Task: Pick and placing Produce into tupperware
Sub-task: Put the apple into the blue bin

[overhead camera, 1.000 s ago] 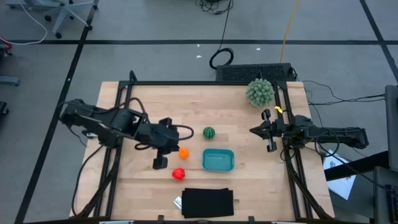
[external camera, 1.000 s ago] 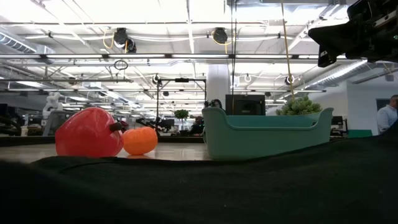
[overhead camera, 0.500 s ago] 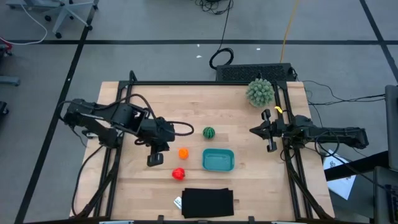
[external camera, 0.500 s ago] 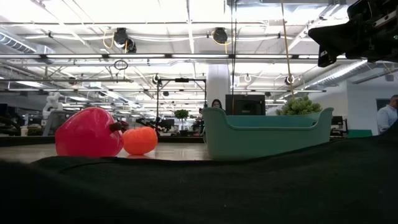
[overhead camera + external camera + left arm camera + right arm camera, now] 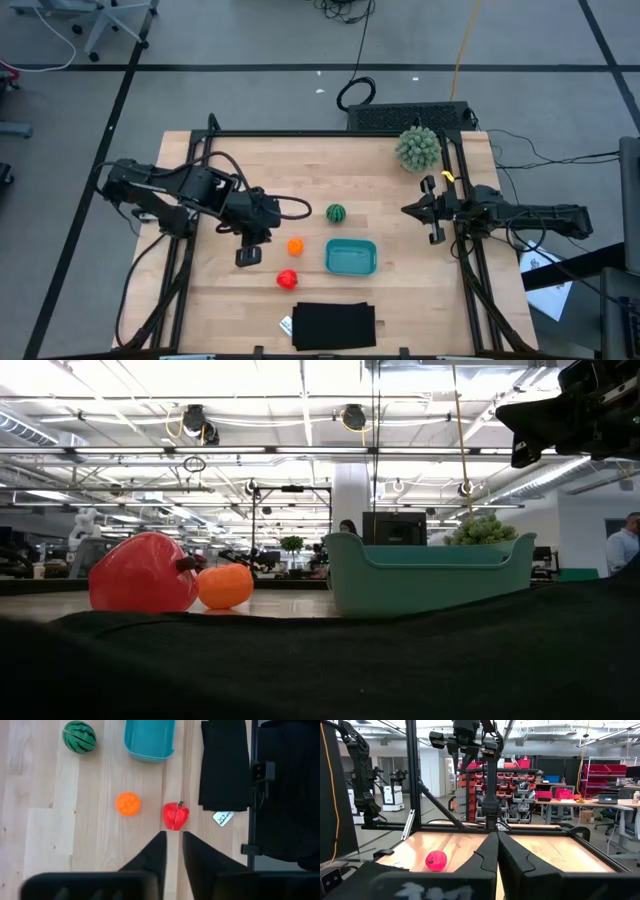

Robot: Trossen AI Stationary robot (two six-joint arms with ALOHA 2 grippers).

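The striped watermelon [image 5: 336, 213] [image 5: 79, 736], the orange ball [image 5: 295, 246] [image 5: 128, 803] and the red piece [image 5: 287, 279] [image 5: 175, 816] rest apart on the wooden table. To their right stands the teal tupperware [image 5: 351, 257] [image 5: 430, 575], with nothing showing inside it. My left gripper [image 5: 249, 258] [image 5: 174, 837] hangs above the table to the left of the orange ball and the red piece. It points down, slightly open, with nothing between its fingers. My right gripper [image 5: 408, 210] [image 5: 496, 840] waits shut at the table's right side.
A black flat rectangle [image 5: 334, 325] [image 5: 225, 765] lies at the near edge and fills the foreground of the low view. A pale-green spiky ball [image 5: 418, 148] sits at the far right corner. Bare wood lies left of and beyond the produce.
My left gripper has drawn back a little toward the table's left edge, away from the orange ball, and has tipped as it went. The produce and the tupperware have stayed where they were.
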